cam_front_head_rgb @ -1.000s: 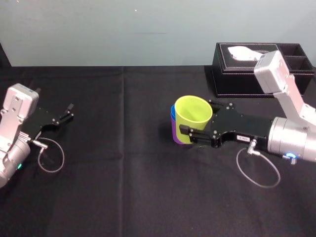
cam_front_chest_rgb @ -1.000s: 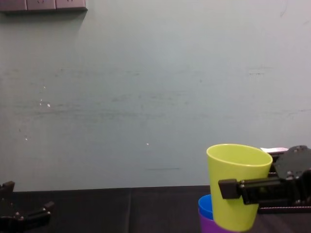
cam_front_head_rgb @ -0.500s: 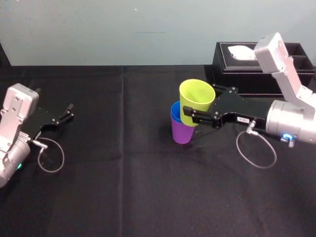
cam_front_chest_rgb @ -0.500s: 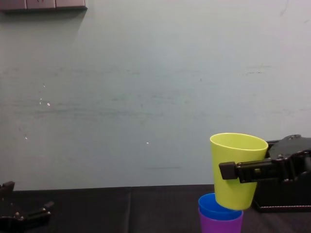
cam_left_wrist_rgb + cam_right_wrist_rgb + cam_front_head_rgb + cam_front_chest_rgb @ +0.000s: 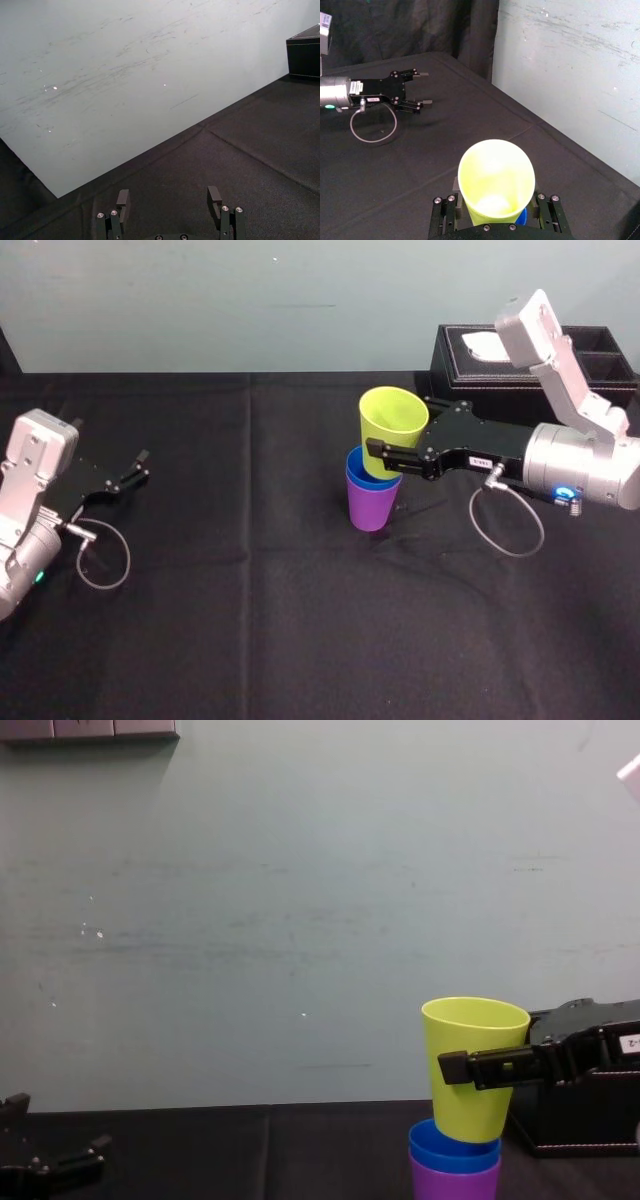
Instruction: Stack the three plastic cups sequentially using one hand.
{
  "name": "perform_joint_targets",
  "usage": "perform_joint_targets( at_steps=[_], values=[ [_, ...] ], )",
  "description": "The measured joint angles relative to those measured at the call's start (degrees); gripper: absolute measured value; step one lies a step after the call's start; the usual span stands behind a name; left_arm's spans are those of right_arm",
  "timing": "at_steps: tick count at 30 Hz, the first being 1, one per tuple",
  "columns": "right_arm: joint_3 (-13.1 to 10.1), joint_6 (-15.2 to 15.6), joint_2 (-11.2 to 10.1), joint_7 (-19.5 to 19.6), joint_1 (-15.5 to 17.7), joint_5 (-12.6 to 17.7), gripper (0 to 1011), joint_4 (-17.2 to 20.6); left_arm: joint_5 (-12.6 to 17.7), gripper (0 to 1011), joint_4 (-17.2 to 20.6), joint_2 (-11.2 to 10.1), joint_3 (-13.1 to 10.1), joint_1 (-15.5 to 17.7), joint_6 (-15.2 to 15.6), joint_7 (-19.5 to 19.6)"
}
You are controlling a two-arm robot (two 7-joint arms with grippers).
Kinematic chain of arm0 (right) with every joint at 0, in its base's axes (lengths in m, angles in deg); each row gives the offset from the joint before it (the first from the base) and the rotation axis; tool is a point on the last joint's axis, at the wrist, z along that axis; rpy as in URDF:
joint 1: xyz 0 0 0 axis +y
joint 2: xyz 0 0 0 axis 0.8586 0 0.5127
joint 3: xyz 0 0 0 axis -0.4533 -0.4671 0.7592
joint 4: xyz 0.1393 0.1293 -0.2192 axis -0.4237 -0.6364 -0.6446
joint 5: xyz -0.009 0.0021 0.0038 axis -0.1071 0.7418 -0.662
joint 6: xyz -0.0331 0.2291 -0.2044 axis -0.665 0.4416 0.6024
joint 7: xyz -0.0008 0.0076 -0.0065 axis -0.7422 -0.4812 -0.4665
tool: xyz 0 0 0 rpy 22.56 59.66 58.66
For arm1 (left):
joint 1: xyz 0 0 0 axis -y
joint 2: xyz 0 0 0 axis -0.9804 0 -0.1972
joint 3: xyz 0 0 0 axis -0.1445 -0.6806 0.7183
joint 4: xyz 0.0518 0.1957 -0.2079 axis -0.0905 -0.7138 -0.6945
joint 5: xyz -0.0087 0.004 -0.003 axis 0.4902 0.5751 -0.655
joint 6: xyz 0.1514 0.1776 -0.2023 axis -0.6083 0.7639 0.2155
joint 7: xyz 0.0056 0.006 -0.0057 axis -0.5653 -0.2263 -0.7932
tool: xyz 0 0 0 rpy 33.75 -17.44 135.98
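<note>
My right gripper (image 5: 393, 443) is shut on the yellow-green cup (image 5: 392, 428), one finger on each side of its wall. The cup hangs upright, tilted a little, with its base at the mouth of the blue cup (image 5: 360, 477). The blue cup sits nested in the purple cup (image 5: 372, 508), which stands on the black cloth mid-table. The chest view shows the yellow-green cup (image 5: 470, 1060) just dipping into the blue cup (image 5: 452, 1148) above the purple cup (image 5: 452, 1183). From the right wrist the yellow-green cup (image 5: 496, 179) hides most of the blue cup (image 5: 522, 216). My left gripper (image 5: 135, 469) rests open at the far left.
A black tissue box (image 5: 470, 390) stands at the back right, close behind the right arm. A light wall runs along the table's far edge. Cable loops hang from both wrists. Black cloth lies bare between the left gripper (image 5: 168, 199) and the stack.
The right gripper has carried the yellow-green cup away from me and over the stack, bringing its base to the blue cup's mouth. The left arm has not moved.
</note>
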Motion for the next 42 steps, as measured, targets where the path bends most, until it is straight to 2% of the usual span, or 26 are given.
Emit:
perform_joint_targets(
  at_steps=[20, 30, 42],
  values=[
    [1.9, -0.3, 2.2, -1.5, -2.8, -0.3, 729, -5.1, 0.0, 1011, 0.0, 0.0, 0.0, 0.0, 0.0, 0.0],
    [2.6, -1.0, 3.1, -2.1, -3.3, -0.3, 729, -7.6, 0.0, 1011, 0.0, 0.0, 0.0, 0.0, 0.0, 0.0],
    [2.8, -1.6, 3.5, -2.5, -3.2, -0.3, 729, -8.9, 0.0, 1011, 0.0, 0.0, 0.0, 0.0, 0.0, 0.0]
  ],
)
